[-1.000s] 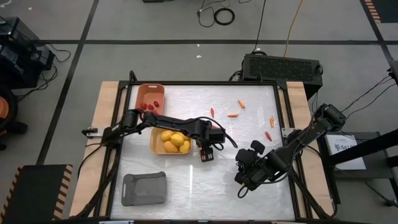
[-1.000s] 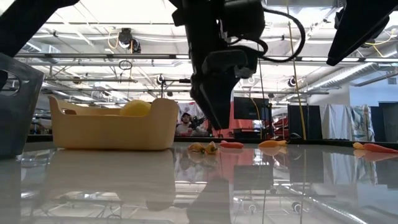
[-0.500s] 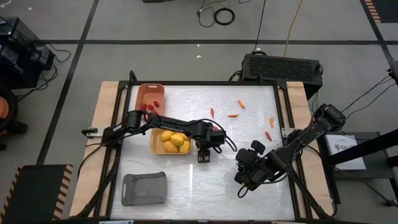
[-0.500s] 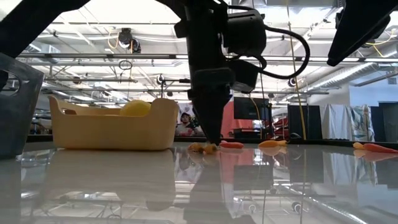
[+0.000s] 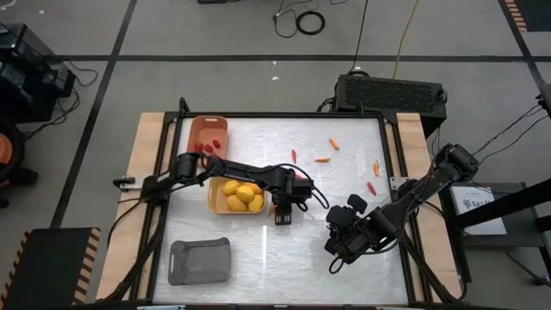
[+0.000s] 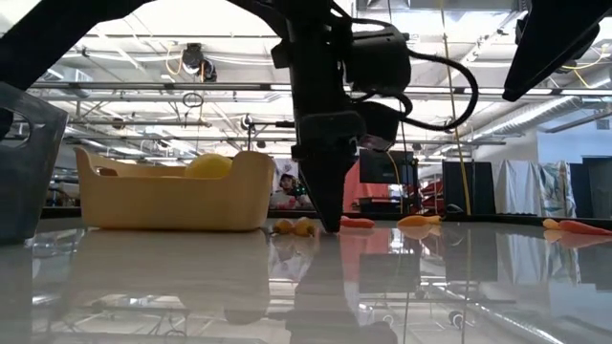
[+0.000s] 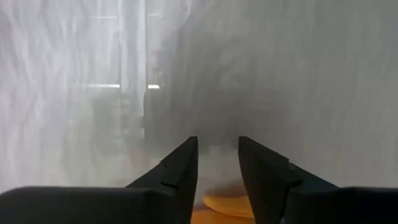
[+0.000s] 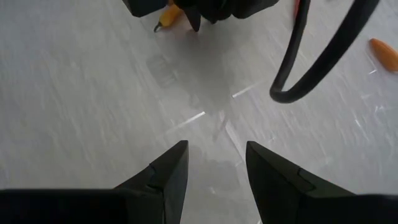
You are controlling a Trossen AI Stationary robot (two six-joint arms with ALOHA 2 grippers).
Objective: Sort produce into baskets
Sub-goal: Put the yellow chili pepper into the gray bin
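My left gripper (image 5: 283, 217) (image 6: 330, 227) points straight down, its tips at the table just right of the yellow basket (image 5: 215, 205), which holds several yellow fruits (image 5: 239, 195). A small orange produce piece (image 6: 293, 226) lies at its fingers; in the left wrist view the orange piece (image 7: 225, 200) shows in the gap between the open fingers. The salmon basket (image 5: 207, 127) at the far left holds red berries (image 5: 207, 146). The grey basket (image 5: 200, 261) stands near left. My right gripper (image 5: 334, 261) (image 8: 214, 149) is open and empty over bare table. My left gripper comes from above, pointing down, one finger on either side of the orange piece's end (image 7: 214, 200), which lies on the table. The fingers hide the piece's sides, so I cannot tell whether they touch it.
Thin orange and red sticks lie scattered at the far right of the table: one red (image 5: 294, 156), orange ones (image 5: 323, 159) (image 5: 334, 144) (image 5: 376, 168), another red (image 5: 371, 187). The left arm's black cable (image 8: 323, 56) loops in front of my right gripper.
My left gripper has come down until its tips are at the table and has shifted a little toward the yellow basket. The small orange piece has slid a short way along the table toward the yellow basket.
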